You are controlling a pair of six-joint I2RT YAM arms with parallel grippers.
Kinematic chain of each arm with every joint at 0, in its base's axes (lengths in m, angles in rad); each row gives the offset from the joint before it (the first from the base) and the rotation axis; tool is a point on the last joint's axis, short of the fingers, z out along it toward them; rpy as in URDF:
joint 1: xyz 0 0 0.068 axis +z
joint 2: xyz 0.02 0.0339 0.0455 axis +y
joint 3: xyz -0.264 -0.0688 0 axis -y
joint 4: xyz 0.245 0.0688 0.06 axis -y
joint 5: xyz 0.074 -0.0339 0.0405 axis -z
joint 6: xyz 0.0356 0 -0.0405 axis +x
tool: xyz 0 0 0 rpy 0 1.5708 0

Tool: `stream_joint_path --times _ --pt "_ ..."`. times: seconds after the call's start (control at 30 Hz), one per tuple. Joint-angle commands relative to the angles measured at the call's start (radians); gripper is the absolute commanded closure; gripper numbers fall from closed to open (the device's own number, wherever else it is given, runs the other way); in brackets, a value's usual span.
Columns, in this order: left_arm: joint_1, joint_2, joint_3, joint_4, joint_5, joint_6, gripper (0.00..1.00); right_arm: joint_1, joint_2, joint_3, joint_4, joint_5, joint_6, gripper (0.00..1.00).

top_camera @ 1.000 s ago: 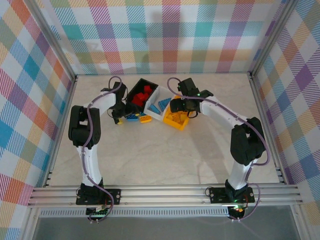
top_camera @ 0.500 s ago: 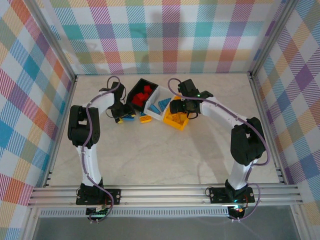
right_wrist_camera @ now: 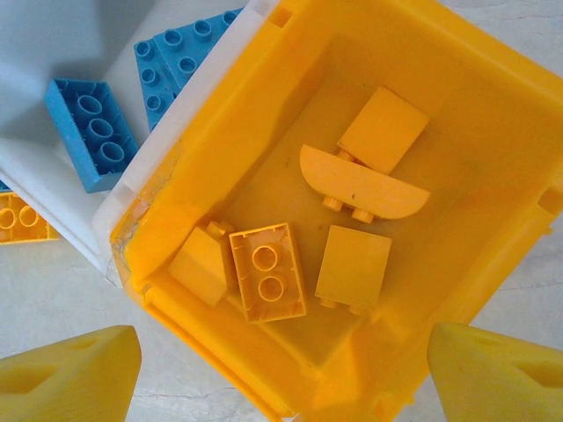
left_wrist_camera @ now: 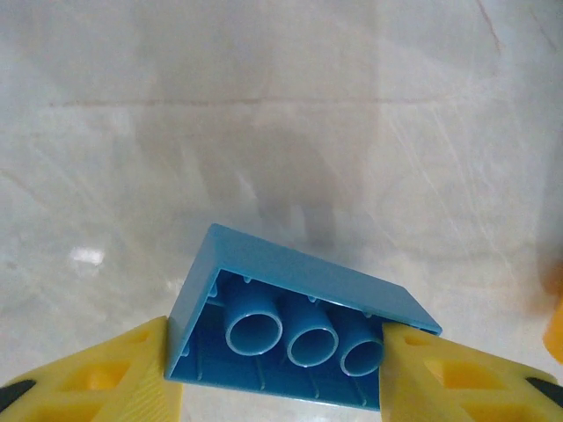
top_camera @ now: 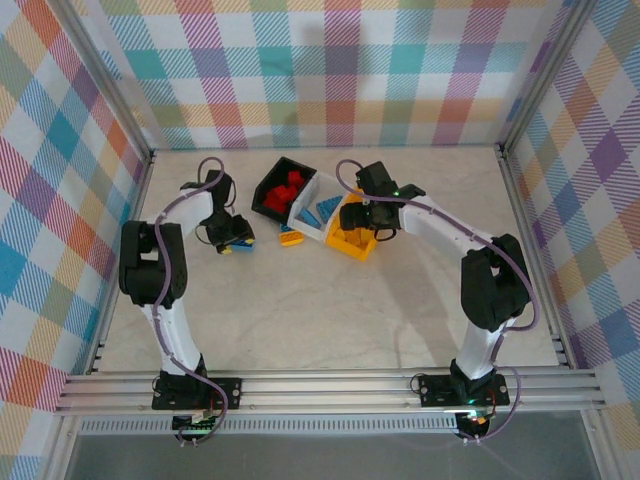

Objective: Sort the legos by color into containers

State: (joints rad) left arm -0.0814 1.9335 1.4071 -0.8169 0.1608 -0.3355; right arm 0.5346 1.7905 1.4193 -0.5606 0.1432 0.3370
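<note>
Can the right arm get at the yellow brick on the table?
Probably yes: the right gripper hovers open, and the yellow brick lies uncovered beside the white bin, reachable from above.

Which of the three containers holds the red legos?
The black container, leftmost of the three, holds the red legos; the white container holds blue legos, the yellow-orange container yellow legos.

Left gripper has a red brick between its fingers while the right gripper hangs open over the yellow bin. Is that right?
Not quite. The brick between the left gripper's fingers is blue, not red, as the left wrist view shows. The rest stands: the right gripper hangs open over the yellow bin.
</note>
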Motion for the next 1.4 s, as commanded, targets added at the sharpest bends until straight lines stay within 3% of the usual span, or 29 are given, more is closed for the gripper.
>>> stream_joint_path --times 0.0,0.43,0.83,1.1,1.37 --pt "0.003 -0.080 -0.012 -0.038 0.047 0.033 0.47 0.015 -0.001 -0.003 0.017 -0.022 0.020 0.15" --pt "-0.046 -0.110 0.112 -0.070 0.169 -0.024 0.45 0.025 -0.027 -0.028 0.017 -0.007 0.027 0.14" --pt "-0.257 0.169 0.525 -0.078 0.147 -0.137 0.41 0.025 -0.141 -0.120 -0.008 0.019 -0.010 0.14" --pt "-0.302 0.368 0.796 -0.151 0.136 -0.159 0.29 0.025 -0.198 -0.161 -0.001 0.001 -0.029 0.13" --pt "-0.315 0.351 0.829 -0.183 0.132 -0.151 0.19 0.025 -0.216 -0.202 0.024 -0.050 -0.029 0.13"
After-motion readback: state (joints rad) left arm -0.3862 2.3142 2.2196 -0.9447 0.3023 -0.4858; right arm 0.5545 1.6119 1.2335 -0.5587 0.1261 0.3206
